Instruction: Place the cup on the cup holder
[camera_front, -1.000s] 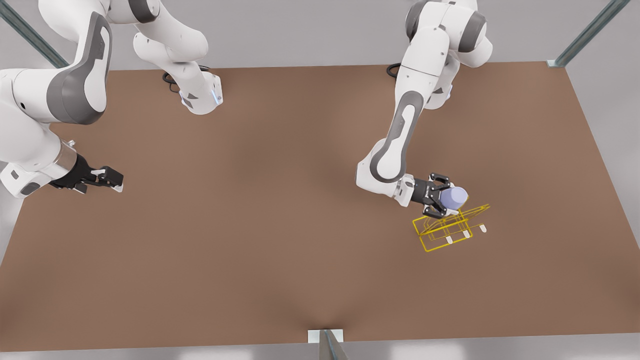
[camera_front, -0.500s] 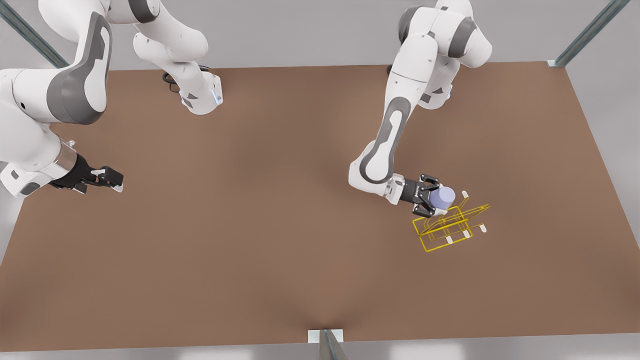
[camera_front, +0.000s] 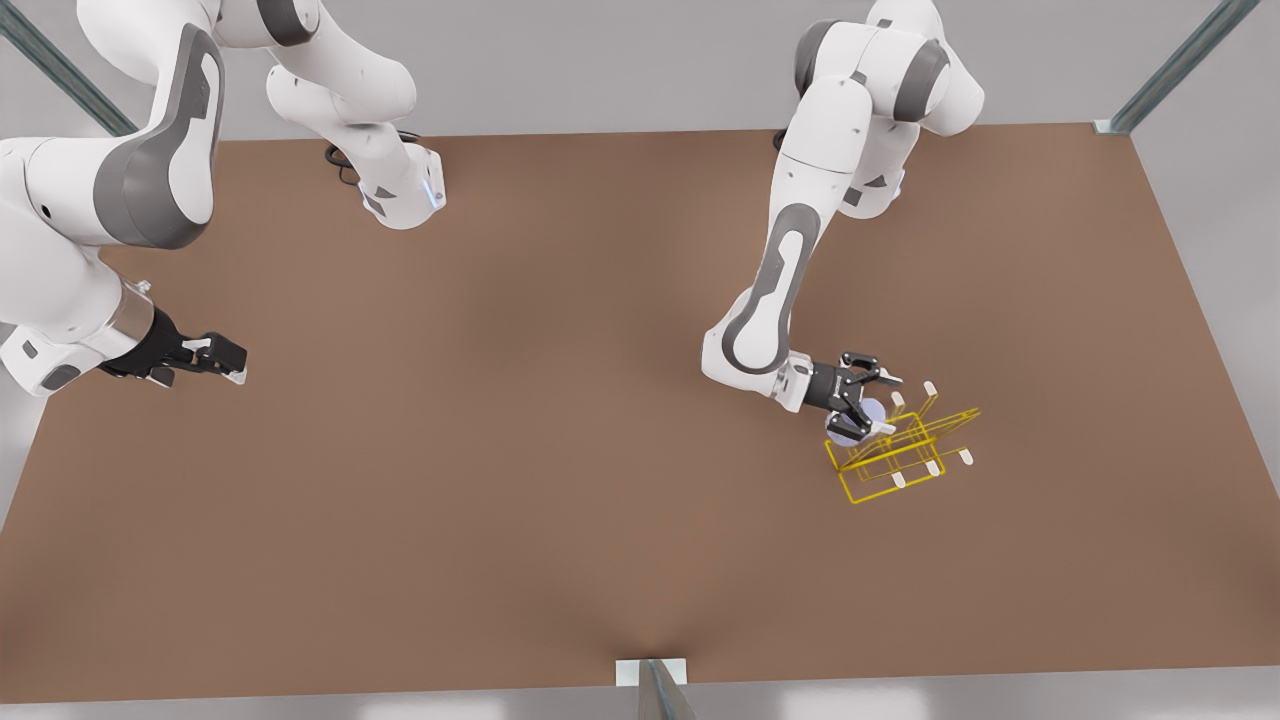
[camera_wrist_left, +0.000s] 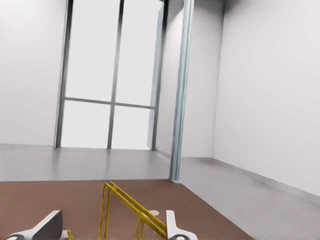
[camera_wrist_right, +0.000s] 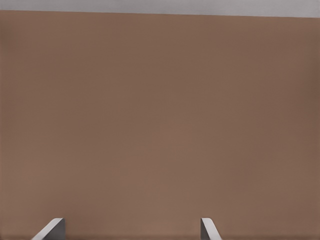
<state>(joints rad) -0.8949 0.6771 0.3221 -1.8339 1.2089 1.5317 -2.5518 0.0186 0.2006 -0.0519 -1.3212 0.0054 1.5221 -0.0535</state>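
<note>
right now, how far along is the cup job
Done: the cup is out of the open left claw, at the cup holder's end nearest that arm. In hand: nothing. Left: checking the seating; I cannot tell if it is on a prong. The right claw waits, open.

Table (camera_front: 520, 440): matt brown top, smooth, no grain I can make out. Cup holder (camera_front: 900, 455): thin yellow wire, looks like coated metal, slight sheen; prongs capped white, caps look plastic. Cup (camera_front: 848, 428): pale lavender, smooth, plain, matt, plastic-like. Left gripper (camera_front: 876, 398): black body, matt; pale grey fingertips (camera_wrist_left: 175, 227), smooth. Right gripper (camera_front: 232, 362): same black matt build, pale tips (camera_wrist_right: 207, 229). Arm shells: glossy white plastic, grey inserts. Corner posts: brushed metal look.
</note>
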